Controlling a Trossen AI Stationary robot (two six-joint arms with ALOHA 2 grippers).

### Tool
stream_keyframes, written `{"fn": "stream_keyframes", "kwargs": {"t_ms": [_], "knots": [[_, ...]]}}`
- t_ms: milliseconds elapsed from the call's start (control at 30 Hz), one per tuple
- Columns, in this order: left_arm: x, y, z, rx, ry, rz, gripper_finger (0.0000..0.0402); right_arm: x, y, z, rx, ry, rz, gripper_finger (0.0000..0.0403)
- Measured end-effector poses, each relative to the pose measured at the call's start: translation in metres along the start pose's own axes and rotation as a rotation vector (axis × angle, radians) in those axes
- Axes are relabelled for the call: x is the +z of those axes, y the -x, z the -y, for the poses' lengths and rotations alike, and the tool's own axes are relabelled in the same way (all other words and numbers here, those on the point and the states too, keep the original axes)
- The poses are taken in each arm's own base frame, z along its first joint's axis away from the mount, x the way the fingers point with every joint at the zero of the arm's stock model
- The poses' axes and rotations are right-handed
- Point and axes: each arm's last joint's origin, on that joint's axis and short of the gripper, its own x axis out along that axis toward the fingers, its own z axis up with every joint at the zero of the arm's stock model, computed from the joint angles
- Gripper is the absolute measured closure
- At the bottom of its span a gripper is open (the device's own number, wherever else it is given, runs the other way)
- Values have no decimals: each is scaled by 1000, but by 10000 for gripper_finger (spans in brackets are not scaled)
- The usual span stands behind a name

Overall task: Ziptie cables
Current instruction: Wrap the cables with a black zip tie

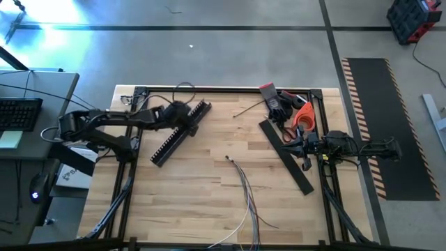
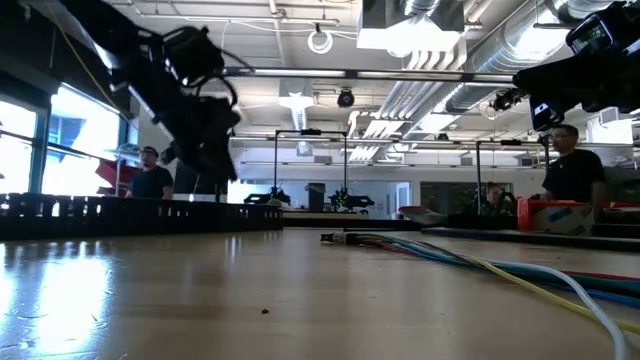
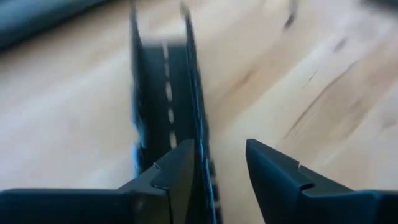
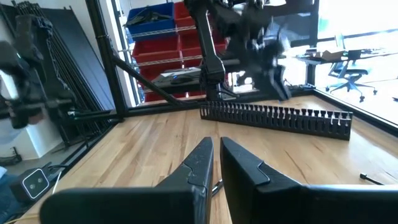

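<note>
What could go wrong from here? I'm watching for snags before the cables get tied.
1. The left pincer stands open right over the long black comb-toothed slotted duct; a low move may catch a wall and drag it.
2. The loose bundle of thin white and coloured wires fans out toward the wooden table edge, so strands could slip off or escape a grasp.
3. The right pincer, shut, hangs beside cluttered red and orange tools.

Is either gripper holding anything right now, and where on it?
Nothing is held. Left gripper is open over the slotted duct; right gripper is shut and empty.
</note>
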Motion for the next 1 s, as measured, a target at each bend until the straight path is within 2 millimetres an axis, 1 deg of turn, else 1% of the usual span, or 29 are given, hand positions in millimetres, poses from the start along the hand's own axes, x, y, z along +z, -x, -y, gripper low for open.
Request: {"fn": "stream_keyframes", "kwargs": {"t_ms": [67, 133, 200, 233, 267, 333, 433, 533, 633, 733, 833, 900, 1000], "knots": [[17, 10, 8, -35, -29, 67, 264, 0, 0, 0, 0, 0, 0, 387], [32, 15, 19, -115, -98, 138, 264, 0, 0, 0, 0, 0, 0, 387], [45, 14, 32, -193, -163, 205, 263, 0, 0, 0, 0, 0, 0, 387], [50, 10, 38, -224, -186, 222, 263, 0, 0, 0, 0, 0, 0, 387], [54, 3, 43, -245, -208, 221, 263, 0, 0, 0, 0, 0, 0, 387], [59, -18, 54, -269, -248, 192, 263, 0, 0, 0, 0, 0, 0, 387], [62, -60, 70, -298, -331, 120, 263, 0, 0, 0, -1, 0, 0, 387], [62, -99, 81, -271, -414, 62, 263, 0, 0, 0, 0, 0, 0, 387], [67, -126, 88, -199, -450, 64, 263, 0, 0, 0, 0, 0, 0, 387], [73, -149, 88, -190, -430, 53, 263, 0, 0, 0, 0, 0, 0, 387], [72, -166, 85, -206, -389, 24, 263, 0, 0, 0, 0, 0, 0, 387], [70, -171, 82, -185, -394, 18, 264, 0, 0, 0, 0, 0, 0, 387], [70, -170, 85, -149, -406, 31, 269, 0, 0, 0, 0, 0, 0, 387]]}}
